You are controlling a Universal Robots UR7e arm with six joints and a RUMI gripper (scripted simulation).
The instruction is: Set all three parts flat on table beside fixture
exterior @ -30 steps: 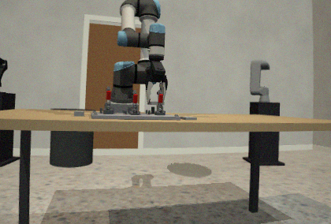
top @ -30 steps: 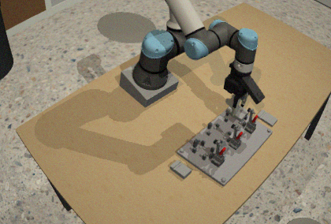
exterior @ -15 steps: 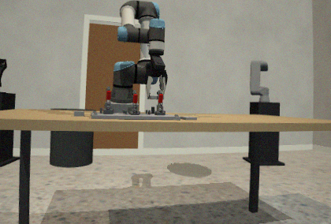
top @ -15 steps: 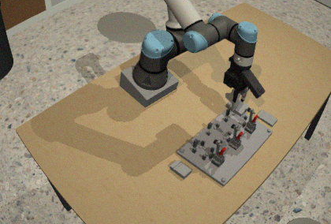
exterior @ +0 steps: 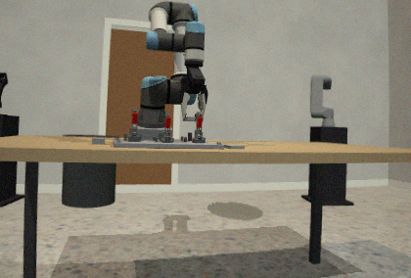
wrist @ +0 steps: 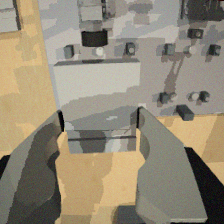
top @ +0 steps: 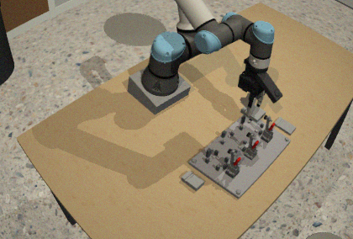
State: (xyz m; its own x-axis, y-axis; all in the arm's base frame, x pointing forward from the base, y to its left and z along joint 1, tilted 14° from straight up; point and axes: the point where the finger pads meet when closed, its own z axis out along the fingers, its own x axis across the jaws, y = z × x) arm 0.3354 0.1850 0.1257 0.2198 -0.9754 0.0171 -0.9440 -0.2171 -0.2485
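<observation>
Landmark: flat grey fixture plate (top: pixel 281 146) with red-handled toggle clamps (top: pixel 236 161), lying on the tan wooden table (top: pixel 105 154). Two-jaw gripper (top: pixel 254 108) hangs above the plate's far corner, the corner nearest the arm's grey square base block (top: pixel 140 92). Jaws pinch a flat light-grey rectangular part (wrist: pixel 97 95) by one edge; wrist view shows both grey fingers pressed against its sides, the part raised off the plate. Exterior view: gripper (exterior: pixel 194 113) sits just above the clamp tops. A second flat grey part (top: pixel 285 124) lies on the table just off the plate's right corner. A third grey part (top: pixel 192 179) lies on the table just beside the plate's near-left corner.
</observation>
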